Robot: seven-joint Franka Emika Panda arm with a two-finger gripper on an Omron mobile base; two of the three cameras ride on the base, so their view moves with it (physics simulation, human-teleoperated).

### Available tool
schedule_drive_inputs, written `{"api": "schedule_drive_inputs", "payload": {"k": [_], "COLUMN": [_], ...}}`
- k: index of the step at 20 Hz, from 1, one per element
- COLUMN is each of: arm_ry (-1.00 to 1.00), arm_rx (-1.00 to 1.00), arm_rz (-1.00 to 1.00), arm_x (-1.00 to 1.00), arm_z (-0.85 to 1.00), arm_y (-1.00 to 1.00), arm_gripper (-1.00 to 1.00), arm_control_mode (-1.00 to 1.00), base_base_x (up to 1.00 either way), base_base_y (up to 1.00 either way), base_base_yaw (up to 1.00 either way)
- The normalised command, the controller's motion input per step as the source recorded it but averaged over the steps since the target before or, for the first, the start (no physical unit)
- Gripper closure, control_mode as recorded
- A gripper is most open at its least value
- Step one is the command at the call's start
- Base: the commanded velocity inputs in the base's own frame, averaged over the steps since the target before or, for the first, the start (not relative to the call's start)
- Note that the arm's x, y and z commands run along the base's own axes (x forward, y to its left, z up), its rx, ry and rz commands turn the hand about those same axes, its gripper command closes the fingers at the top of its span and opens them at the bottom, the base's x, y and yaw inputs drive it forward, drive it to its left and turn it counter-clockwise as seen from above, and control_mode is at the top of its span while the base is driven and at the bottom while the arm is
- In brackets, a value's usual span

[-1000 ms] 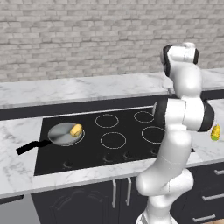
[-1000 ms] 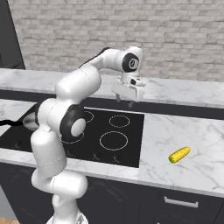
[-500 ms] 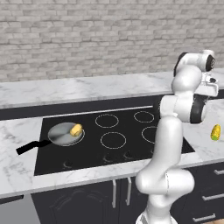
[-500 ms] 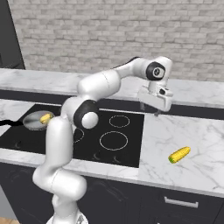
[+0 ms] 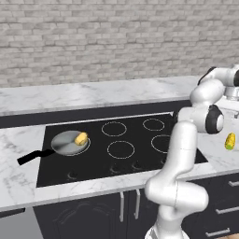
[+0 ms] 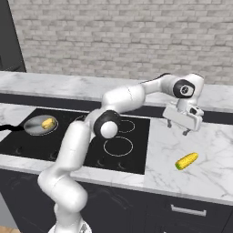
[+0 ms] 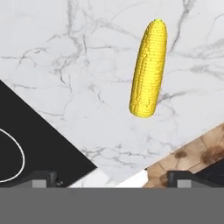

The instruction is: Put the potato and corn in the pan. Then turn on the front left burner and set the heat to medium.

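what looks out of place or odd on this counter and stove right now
Nothing is spilled or damaged. The corn lies alone on the marble counter right of the cooktop, far from the pan, which already holds the potato. The pincer hangs above the counter, empty.

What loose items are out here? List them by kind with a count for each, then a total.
Potato: 1, lying in the pan
Corn: 1, lying on the counter right of the stove
Pan: 1, on the stove's front left burner
Total: 3
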Motion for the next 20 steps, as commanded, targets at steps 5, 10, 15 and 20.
{"api": "schedule_drive_inputs", "payload": {"k": [5,10,15,20], "arm_ry": [-0.06,-0.01,0.00,0.00], "arm_rx": [0.02,0.00,-0.02,-0.01], "arm_rz": [0.00,0.00,-0.02,-0.01], "arm_x": [-0.12,0.00,0.01,0.01], "arm_z": [-0.12,-0.32,-0.66,-0.39], "arm_y": [-0.37,-0.37,-0.47,-0.24], "arm_gripper": [-1.00,-1.00,-1.00,-1.00], "arm_control_mode": [-1.00,-1.00,-1.00,-1.00], "base_base_x": [0.00,0.00,0.00,0.00], "base_base_y": [0.00,0.00,0.00,0.00], "base_base_yaw": [0.00,0.00,0.00,0.00]}}
